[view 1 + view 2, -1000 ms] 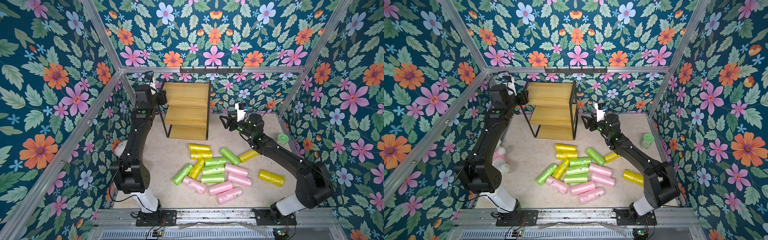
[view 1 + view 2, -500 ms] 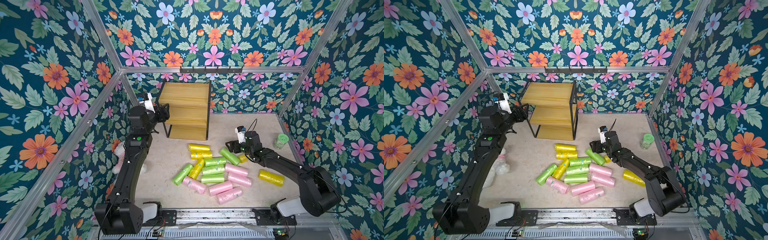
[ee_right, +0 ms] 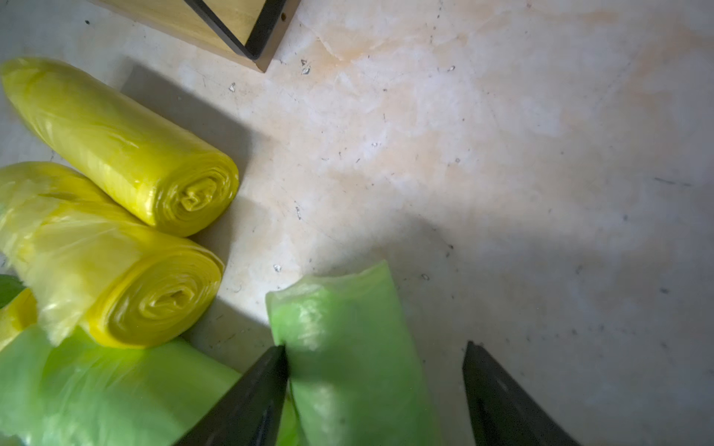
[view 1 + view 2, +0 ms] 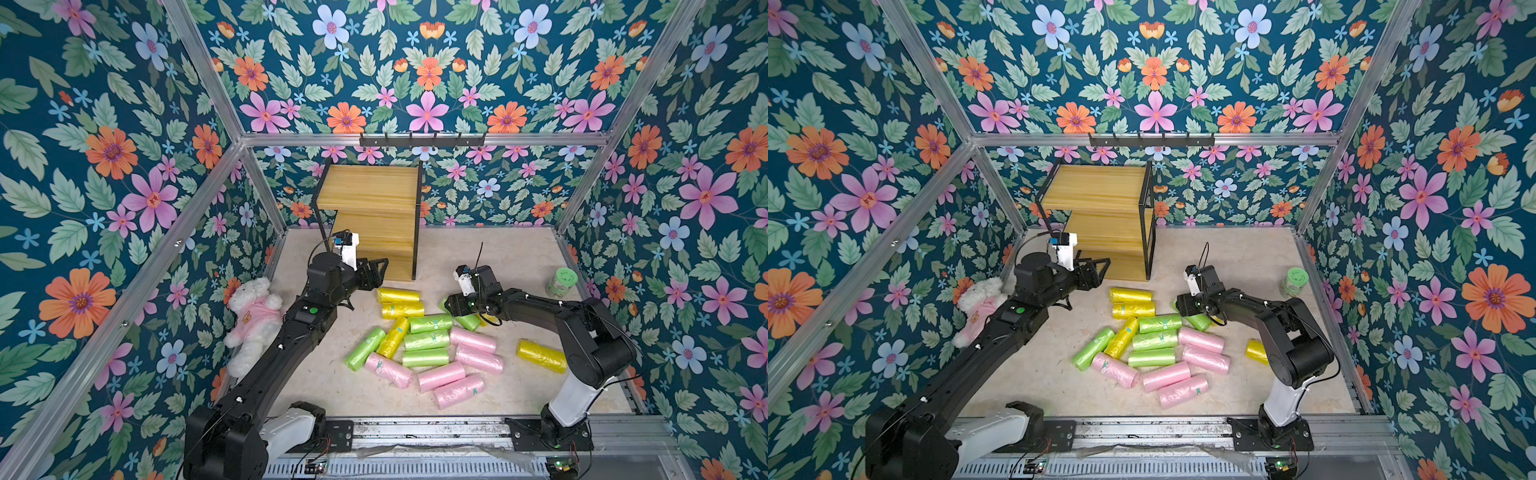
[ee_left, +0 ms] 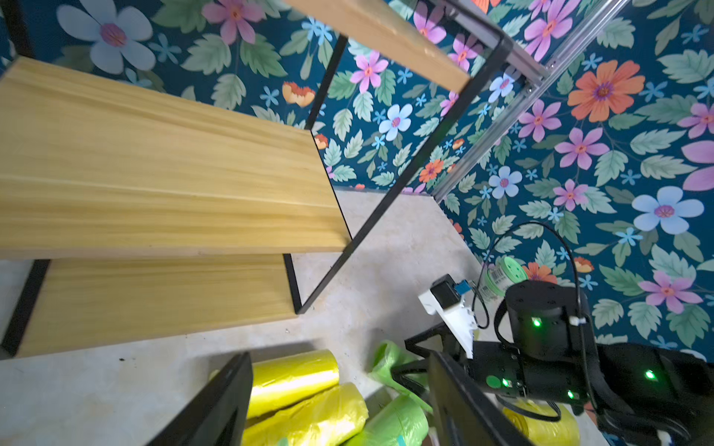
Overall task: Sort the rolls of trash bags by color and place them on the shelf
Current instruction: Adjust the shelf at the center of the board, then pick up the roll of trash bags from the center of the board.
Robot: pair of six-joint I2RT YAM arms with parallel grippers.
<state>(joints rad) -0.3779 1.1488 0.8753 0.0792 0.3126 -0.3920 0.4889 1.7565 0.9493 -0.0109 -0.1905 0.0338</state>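
The right arm has swung down from shelf height to the counter (image 4: 498, 257). The left gripper (image 4: 376, 270) hangs open and empty before the shelf (image 4: 374, 195), its boards bare wood. The right gripper (image 3: 376, 345) stands open astride a green roll (image 3: 347, 386), one finger (image 3: 255, 394) touching it, the other clear. The rolls of trash bags (image 4: 428, 345) lie heaped on the counter. A green-lidded jar (image 4: 561, 282) stands near the wall, contents unreadable. The right arm (image 4: 540, 305) covers most of that green roll in both top views, and half of a yellow roll (image 4: 1255, 351) in a top view.
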